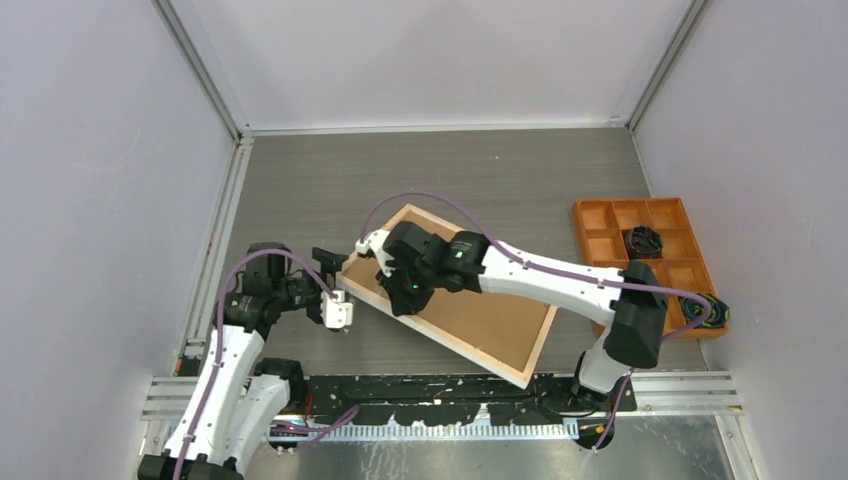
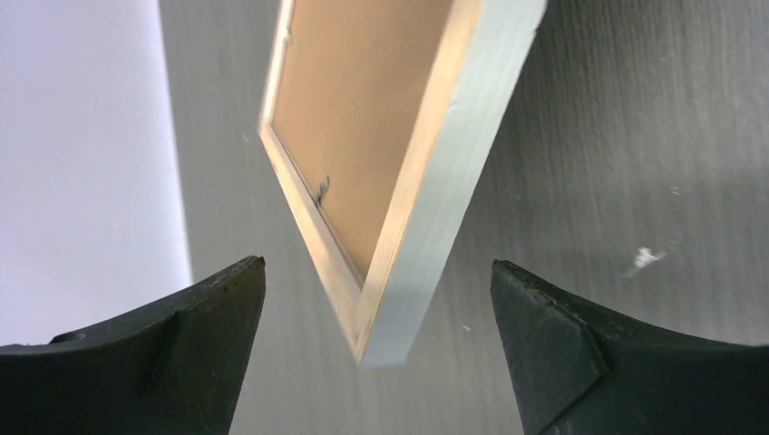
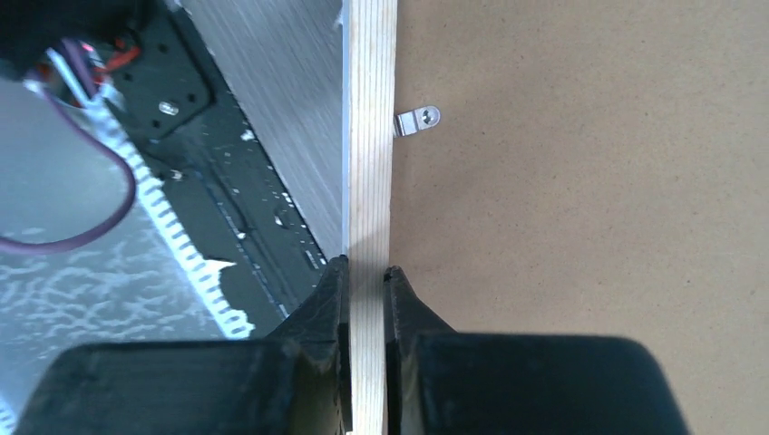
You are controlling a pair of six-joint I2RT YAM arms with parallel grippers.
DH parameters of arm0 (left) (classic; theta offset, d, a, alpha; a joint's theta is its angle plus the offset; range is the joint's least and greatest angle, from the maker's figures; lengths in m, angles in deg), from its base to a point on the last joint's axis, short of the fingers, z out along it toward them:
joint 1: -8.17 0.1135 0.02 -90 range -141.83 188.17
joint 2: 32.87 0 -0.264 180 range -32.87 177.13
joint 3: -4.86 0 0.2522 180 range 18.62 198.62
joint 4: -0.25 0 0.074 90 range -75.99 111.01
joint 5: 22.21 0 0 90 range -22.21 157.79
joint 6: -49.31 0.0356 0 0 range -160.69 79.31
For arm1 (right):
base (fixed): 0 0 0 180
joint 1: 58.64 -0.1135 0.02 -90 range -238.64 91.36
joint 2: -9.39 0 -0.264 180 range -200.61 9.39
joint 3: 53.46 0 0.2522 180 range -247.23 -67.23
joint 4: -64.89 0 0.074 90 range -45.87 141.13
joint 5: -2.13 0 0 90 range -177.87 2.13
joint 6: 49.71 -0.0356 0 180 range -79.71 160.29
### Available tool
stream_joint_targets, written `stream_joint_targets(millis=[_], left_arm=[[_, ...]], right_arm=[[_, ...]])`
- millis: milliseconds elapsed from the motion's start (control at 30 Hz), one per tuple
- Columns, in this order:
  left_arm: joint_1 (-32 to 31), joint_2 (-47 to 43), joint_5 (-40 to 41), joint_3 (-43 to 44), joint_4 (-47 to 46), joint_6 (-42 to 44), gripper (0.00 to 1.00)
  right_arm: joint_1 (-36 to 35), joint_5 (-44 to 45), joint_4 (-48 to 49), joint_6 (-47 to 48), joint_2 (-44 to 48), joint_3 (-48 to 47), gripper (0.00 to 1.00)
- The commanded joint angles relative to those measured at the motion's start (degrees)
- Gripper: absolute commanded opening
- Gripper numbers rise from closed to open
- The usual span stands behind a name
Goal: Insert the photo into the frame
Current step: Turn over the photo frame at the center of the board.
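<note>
While the right tool (image 3: 365, 272) pinched one rail of the thin rectangular light-wood picture frame (image 3: 370, 109), the left tool (image 2: 377, 265) gaped wide beside its corner.

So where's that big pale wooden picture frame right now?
The pale wooden frame is mid-table in the top view, back up, its near edge pinched by the right gripper, the open left gripper at its left corner.
</note>
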Motion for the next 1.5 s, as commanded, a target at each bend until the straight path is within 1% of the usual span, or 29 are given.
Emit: stream_joint_targets(millis=[0,67,133,233,300,333,367,400,433,467,567,600,633,700,767,900,1100,1267,1400,1433,1467], left_arm=[[-5.74,-0.58,0.02,0.05,-9.74,7.1,0.94],[-8.89,-0.14,2.46,-0.61,-13.93,6.51,0.9],[-12.46,1.13,4.85,0.23,-14.53,7.71,0.82],[-18.29,3.97,11.5,1.58,-16.36,7.69,0.62],[-20.23,5.43,13.52,3.27,-17.05,6.14,0.4],[-20.83,5.86,14.06,4.12,-17.73,4.56,0.28],[-21.22,6.23,14.64,4.86,-18.36,2.95,0.21],[-21.46,6.55,15.38,5.63,-18.43,1.7,0.18],[-21.66,6.86,15.95,6.57,-17.91,1.13,0.17],[-21.68,7.12,16.45,7.49,-16.75,0.97,0.17],[-21.68,8.19,17.18,11.3,-12.55,-1.37,0.18],[-21.7,8.72,17.12,12.96,-9.86,-1.62,0.18],[-21.76,9.32,16.94,14.32,-6.88,-1.85,0.19],[-21.77,9.81,17.37,16.07,-4.64,-1.71,0.2],[-21.77,10.29,17.86,17.44,-2.06,-1.79,0.2],[-21.77,12.08,18.14,21.41,2.77,-2.86,0.19],[-21.77,15.07,17.81,26.61,4.34,-8.7,0.19],[-21.77,15.43,17.91,27.38,5.5,-9.59,0.2],[-21.77,15.77,17.65,28.98,5.75,-13.14,0.21],[-21.68,16.14,17.62,30.34,5.31,-15.67,0.21],[-21.68,16.67,17.54,31.8,5.01,-18.6,0.24]], right_arm=[[2.18,-6.01,2.98,-2.28,7.72,-4.09,0.01],[2.52,-6.97,1.99,-2.36,8.08,-4.85,0.01],[2.71,-7.46,0.78,-2.41,8.02,-5.95,0.01],[3.31,-7.58,-0.69,-2.59,8.1,-7.75,0.01],[3.99,-6.73,-1.61,-2.34,8.58,-8.65,0.03],[4.34,-5.56,-2.58,-1.92,8.9,-9.29,0.06],[4.78,-4.43,-3.67,-1.42,9.32,-9.83,0.11],[5.22,-2.87,-4.81,-1.1,10.07,-10.29,0.18],[5.57,-0.9,-5.82,-0.8,10.9,-10.78,0.29],[5.71,0.71,-7.23,-0.03,11.83,-11.03,0.36],[5.73,3.82,-11.15,1.74,14.88,-11.56,0.52],[5.66,5.05,-11.83,1.83,16.1,-10.89,0.61],[5.45,6.12,-12.52,1.81,17.13,-10.17,0.66],[4.59,8.53,-14.01,2.45,18.79,-9.01,0.71],[2.5,11.64,-15.35,2.75,19.85,-7.79,0.82],[-1.9,17.12,-18.74,3.23,19.5,-7.61,0.84],[-7.52,19.64,-20.39,5.35,19.32,-7.31,0.84],[-8.06,27.29,-19.86,8.66,17.56,-4.49,0.82],[-8.06,31.65,-18.32,11.28,15.66,-3.19,0.77],[-8.07,33.9,-17.99,11.7,15.24,-3.15,0.73],[-7.94,35.16,-17.45,12.05,15.19,-3.15,0.67]])
